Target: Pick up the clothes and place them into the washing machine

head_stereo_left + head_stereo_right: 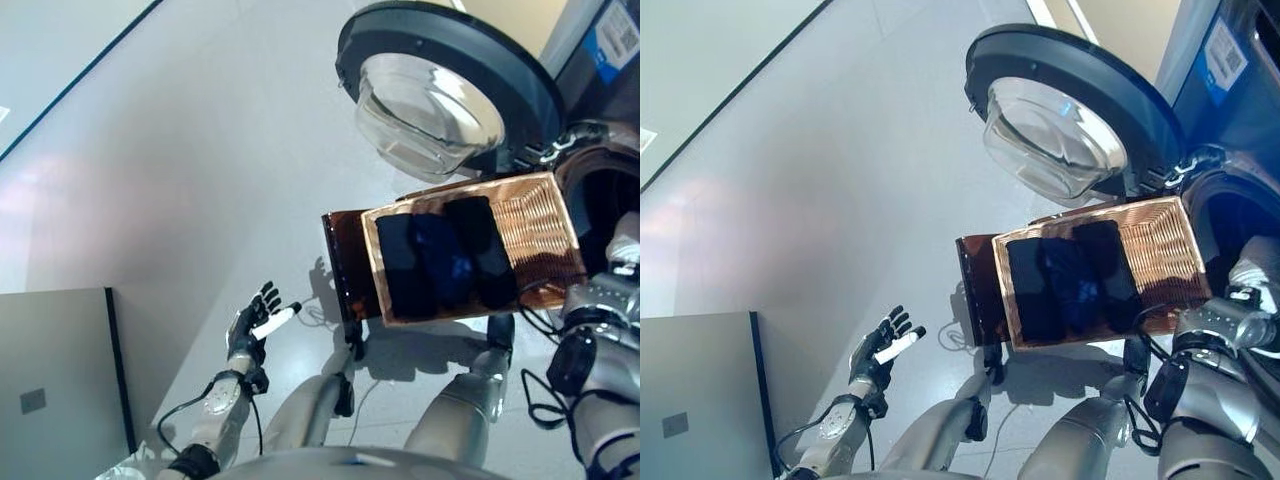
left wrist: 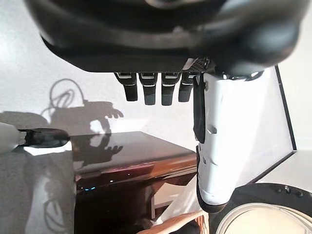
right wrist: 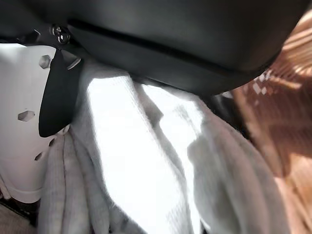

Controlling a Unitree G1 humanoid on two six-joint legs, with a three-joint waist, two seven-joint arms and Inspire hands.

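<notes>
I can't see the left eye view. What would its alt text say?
A wicker basket holding dark clothes sits before a washing machine's open round door. The robot's left hand hangs open over the pale floor.

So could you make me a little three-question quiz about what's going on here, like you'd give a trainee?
1. True or false: the washing machine door stands open.
2. What lies in the wicker basket? A) dark clothes B) white towels C) nothing
3. Fill in: the right hand is against a pale ____ cloth.

Key
1. True: the round glass door is swung away from the drum opening.
2. A: dark clothes lie in the basket.
3. Grey. The fingers grip it. The left hand is open over the floor, holding nothing.
</notes>
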